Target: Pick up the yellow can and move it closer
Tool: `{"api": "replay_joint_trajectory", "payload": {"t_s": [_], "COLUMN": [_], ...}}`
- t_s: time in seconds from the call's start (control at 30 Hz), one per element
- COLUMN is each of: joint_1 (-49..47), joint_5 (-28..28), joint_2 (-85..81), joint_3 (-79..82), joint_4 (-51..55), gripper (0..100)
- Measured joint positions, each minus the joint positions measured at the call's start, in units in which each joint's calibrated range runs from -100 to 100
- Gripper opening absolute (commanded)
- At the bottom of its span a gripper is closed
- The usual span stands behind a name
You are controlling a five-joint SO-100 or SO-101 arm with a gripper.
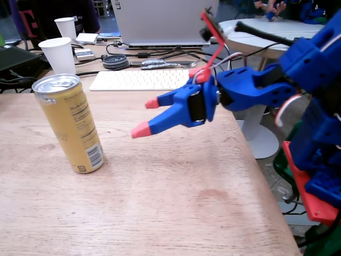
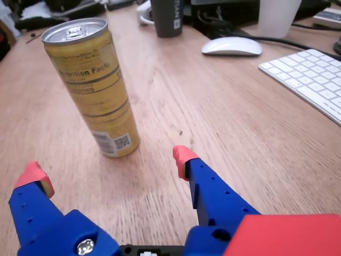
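The yellow can (image 1: 69,122) stands upright on the wooden table (image 1: 176,197) at the left of the fixed view, its silver top and white label showing. In the wrist view the yellow can (image 2: 93,88) stands ahead and slightly left of centre. My blue gripper (image 1: 146,117) with red fingertips (image 1: 140,130) hovers above the table to the can's right, open, with nothing between its fingers. From the wrist camera the gripper (image 2: 109,168) spreads wide just short of the can, not touching it.
A white keyboard (image 1: 141,80), a laptop (image 1: 160,21), cables and two white paper cups (image 1: 57,53) lie at the table's far side. A white mouse (image 2: 232,46) and a dark cup (image 2: 168,17) show in the wrist view. The table's right edge drops off near the arm's base.
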Motion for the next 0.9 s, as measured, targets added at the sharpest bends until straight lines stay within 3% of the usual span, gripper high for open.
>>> {"api": "replay_joint_trajectory", "payload": {"t_s": [0.27,0.37,0.5,0.73,0.9], "joint_1": [-2.6,-2.8,-2.8,-2.8,-3.5], "joint_5": [1.5,4.3,4.6,4.6,4.6], "joint_2": [21.7,24.6,29.1,44.6,48.4], "joint_3": [-24.8,-28.1,-32.8,-54.7,-58.1], "joint_4": [-0.2,-0.3,-0.3,-0.5,-1.9], "gripper": [58,58,58,58,58]}}
